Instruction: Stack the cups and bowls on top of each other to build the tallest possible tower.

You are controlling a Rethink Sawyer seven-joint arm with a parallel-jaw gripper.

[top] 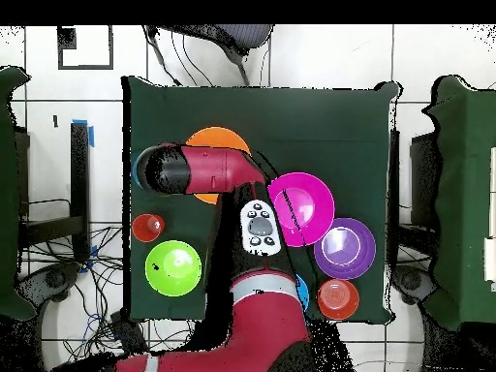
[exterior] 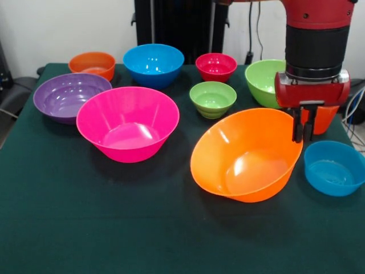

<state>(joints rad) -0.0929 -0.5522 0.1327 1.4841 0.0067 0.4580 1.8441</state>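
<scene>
My gripper (exterior: 304, 130) is shut on the right rim of the large orange bowl (exterior: 245, 157), which hangs tilted with its left side low over the cloth and its opening facing up and left. The orange-red cup (exterior: 325, 117) stands right behind the gripper. The large pink bowl (exterior: 128, 123) stands upright at centre left. Purple (exterior: 68, 96), blue (exterior: 154, 64), small orange (exterior: 93, 64), small red (exterior: 216, 67), small green (exterior: 213, 98), mid green (exterior: 263, 80) and small blue (exterior: 333, 167) bowls stand apart. In the overhead view the arm covers the gripper; the orange bowl (top: 218, 138) shows beside it.
The dark green tablecloth (exterior: 85, 228) covers the table. In the overhead view the arm (top: 257, 228) lies across the table's middle, next to the pink bowl (top: 300, 208), purple bowl (top: 346, 247), green bowl (top: 173, 268) and cup (top: 147, 228).
</scene>
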